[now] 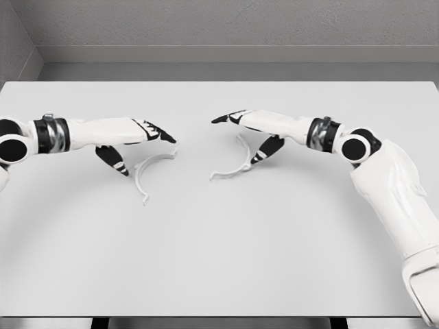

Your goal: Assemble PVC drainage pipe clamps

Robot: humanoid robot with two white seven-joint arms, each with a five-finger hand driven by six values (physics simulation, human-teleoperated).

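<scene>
Two clamp halves [152, 169] [233, 164] side by side on table [219, 260]

White table [219, 260] with two curved white clamp halves [152, 171] [233, 164], apart

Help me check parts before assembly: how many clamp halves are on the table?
2. One clamp half lies below the left hand; the other clamp half lies below the right hand. Both are in plain view.

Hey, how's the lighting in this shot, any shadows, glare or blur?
Head view: soft, even light, no glare, sharp throughout; only faint shadows under the left robot hand and right robot hand; the white clamp halves barely stand out from the pale table.
</scene>
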